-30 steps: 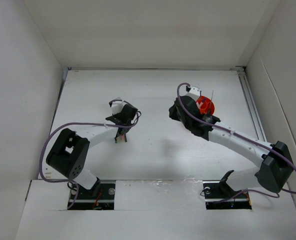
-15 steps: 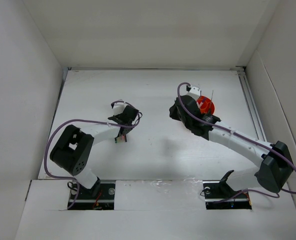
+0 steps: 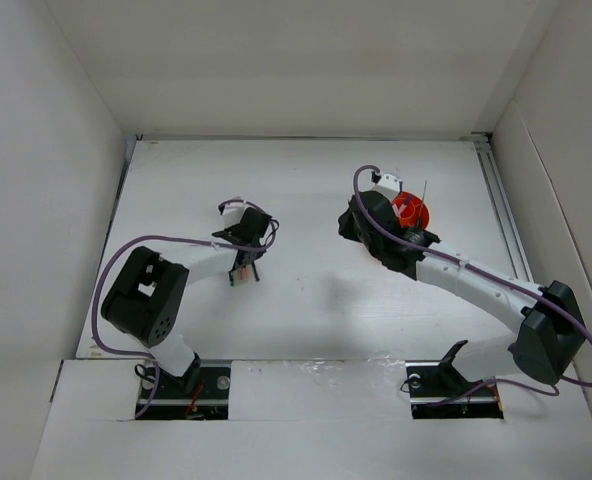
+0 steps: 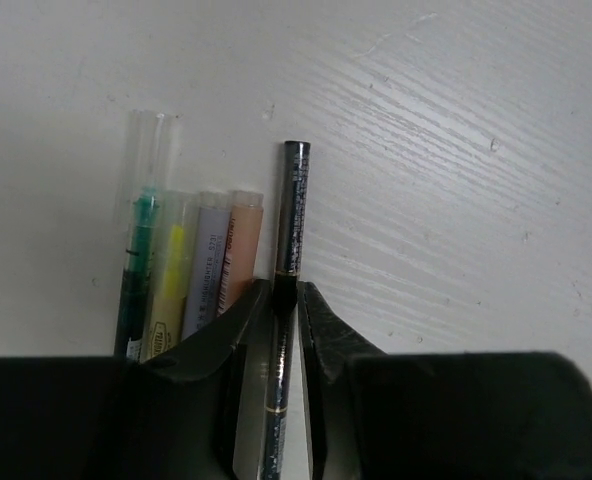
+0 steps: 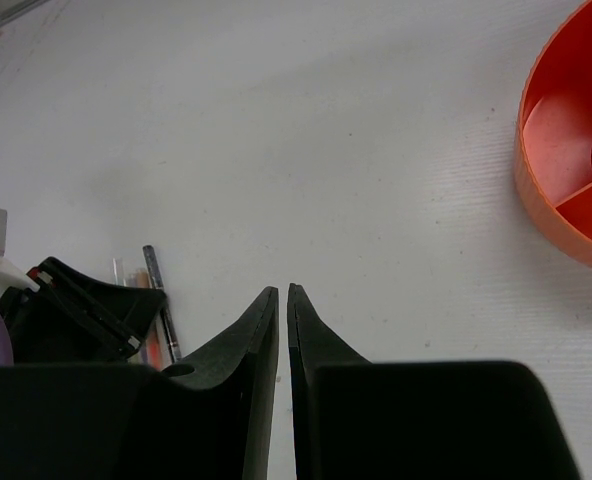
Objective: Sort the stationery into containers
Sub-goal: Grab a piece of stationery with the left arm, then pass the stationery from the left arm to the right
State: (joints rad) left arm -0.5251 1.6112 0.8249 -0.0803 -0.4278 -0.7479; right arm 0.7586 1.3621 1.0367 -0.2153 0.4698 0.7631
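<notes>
My left gripper (image 4: 284,292) is shut on a thin dark pen (image 4: 292,210) that still lies flat on the table, its tip pointing away. Beside it on the left lie a peach highlighter (image 4: 242,235), a lilac highlighter (image 4: 209,262), a yellow highlighter (image 4: 168,285) and a clear green pen (image 4: 136,262). In the top view the left gripper (image 3: 242,258) sits over this row of pens (image 3: 240,277). The orange divided tub (image 3: 414,211) stands at the right, behind my right gripper (image 3: 348,224). The right gripper (image 5: 282,290) is shut and empty above bare table. The tub (image 5: 566,150) is at its upper right.
White walls enclose the table on three sides. A thin upright stick stands in the tub (image 3: 425,190). In the right wrist view the left gripper (image 5: 76,310) and the pens (image 5: 161,300) show at the lower left.
The left arm's elbow has swung in and its wrist has settled a little lower over the pens. The right arm has not moved.
</notes>
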